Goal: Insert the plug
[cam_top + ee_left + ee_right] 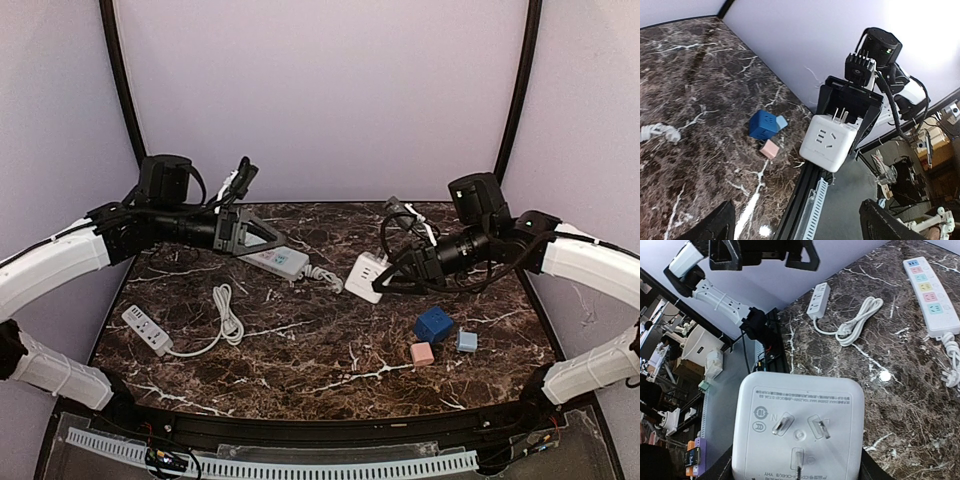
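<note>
I read the right gripper (382, 274) as clamped on the white cube adapter (799, 405). The adapter sits between its fingers, prongs pointing back toward the wrist and socket face outward. The left gripper (270, 238) is spread wide with nothing between its fingers. The long power strip (278, 261) lies well below the left fingertips; they do not touch.

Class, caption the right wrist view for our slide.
Right jaws hold white cube adapter, prongs toward camera; long power strip beyond.
</note>
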Controlling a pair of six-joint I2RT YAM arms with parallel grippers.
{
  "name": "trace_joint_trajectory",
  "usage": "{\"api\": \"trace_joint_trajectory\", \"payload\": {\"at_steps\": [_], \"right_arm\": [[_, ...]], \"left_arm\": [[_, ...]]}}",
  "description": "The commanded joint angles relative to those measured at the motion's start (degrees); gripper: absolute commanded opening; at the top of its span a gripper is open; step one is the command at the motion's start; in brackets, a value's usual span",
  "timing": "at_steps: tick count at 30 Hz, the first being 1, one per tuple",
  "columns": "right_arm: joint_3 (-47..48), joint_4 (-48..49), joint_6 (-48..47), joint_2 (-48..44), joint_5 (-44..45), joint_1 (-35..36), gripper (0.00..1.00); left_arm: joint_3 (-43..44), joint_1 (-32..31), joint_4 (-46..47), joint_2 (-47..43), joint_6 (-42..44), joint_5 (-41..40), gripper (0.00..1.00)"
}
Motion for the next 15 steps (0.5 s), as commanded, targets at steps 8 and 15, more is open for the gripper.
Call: {"api": "trace_joint_trajectory", "payload": {"at_steps": [8,15], "right_arm": [[3.08,7.89,8.81,2.17,-11.34,2.99,0.24],[3.76,8.74,9.49,3.03,-13.16,4.31,0.24]], "left_arm": [[7.56,-8.96,9.52,10.85,-4.09,14.33,0.85],[8.86,-10.90,9.93,12.92,-5.19,16.31,0.85]]}}
